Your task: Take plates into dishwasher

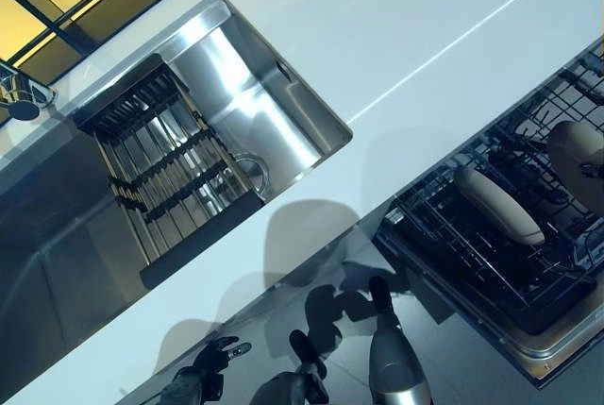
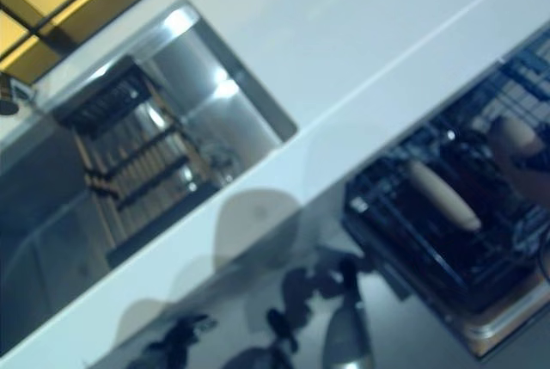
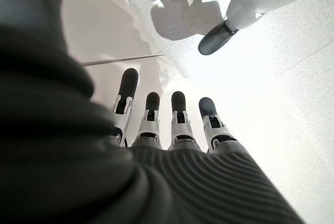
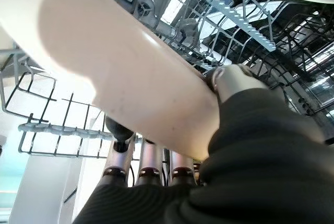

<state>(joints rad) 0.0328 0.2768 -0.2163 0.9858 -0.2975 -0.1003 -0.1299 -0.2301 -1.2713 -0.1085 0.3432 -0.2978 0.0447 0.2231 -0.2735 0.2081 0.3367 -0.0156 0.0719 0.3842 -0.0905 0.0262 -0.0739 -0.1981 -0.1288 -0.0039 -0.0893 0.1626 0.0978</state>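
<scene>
The dishwasher's dark wire rack (image 1: 469,246) is pulled out at the right. One cream plate (image 1: 500,205) stands on edge among its tines. A second cream plate (image 4: 125,72) is in my right hand (image 4: 235,80), thumb on one face and fingers (image 4: 150,162) behind the other, low inside the rack wires. The same plate (image 1: 574,148) shows at the right edge of the left eye view, where the hand itself is mostly hidden. My left hand (image 1: 203,372) hangs low by the counter front, fingers (image 3: 179,112) straight and holding nothing.
A white countertop (image 1: 406,37) runs across the scene. A steel sink (image 1: 255,103) is set into it, with a dark slatted drying rack (image 1: 160,169) lying across it and a faucet (image 1: 19,93) at the far left.
</scene>
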